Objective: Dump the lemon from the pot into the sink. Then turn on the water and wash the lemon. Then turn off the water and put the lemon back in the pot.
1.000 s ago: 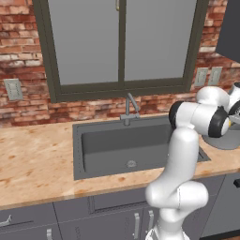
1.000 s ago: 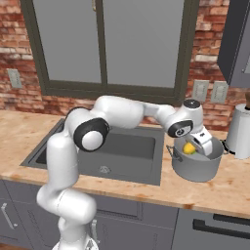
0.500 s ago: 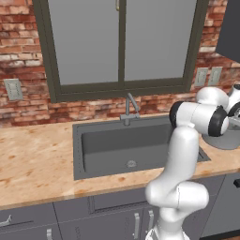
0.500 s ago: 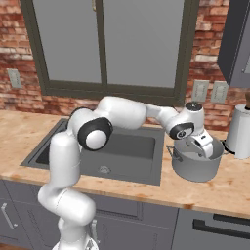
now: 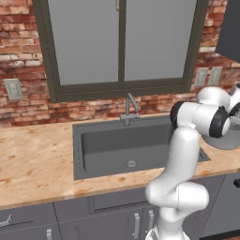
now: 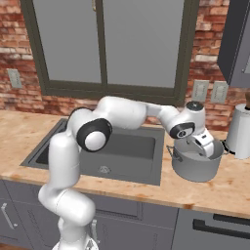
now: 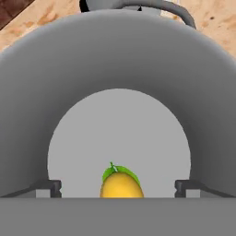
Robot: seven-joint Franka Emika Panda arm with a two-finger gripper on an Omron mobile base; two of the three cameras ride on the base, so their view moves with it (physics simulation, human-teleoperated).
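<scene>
Brick walling and one dark-framed window of two panes were seen behind a speckled tan counter [image 5: 37, 164] in the left base view, where one dark grey rectangular sink [image 5: 93, 145] with one small round silver drain [image 5: 131, 163] was set, one slim gooseneck tap [image 5: 130, 106] standing at its back edge; two pale wall outlets were mounted at the right and one at the left, and the rounded rim of the pot [image 5: 230, 140] was glimpsed past the white arm. From the right base view, the one matte grey round pot [image 6: 194, 166] was found standing on the counter just right of the sink, with the gripper [image 6: 204, 148] lowered over its mouth, and one pale paper towel roll [image 6: 241, 131] was placed further right. Through the hand view, the pot's smooth curved wall and flat round base were looked into, and one yellow oval lemon [image 7: 120, 185] with a green leaf was seen lying on that base between the two widely parted fingertips [image 7: 46, 188], untouched and ungripped.
</scene>
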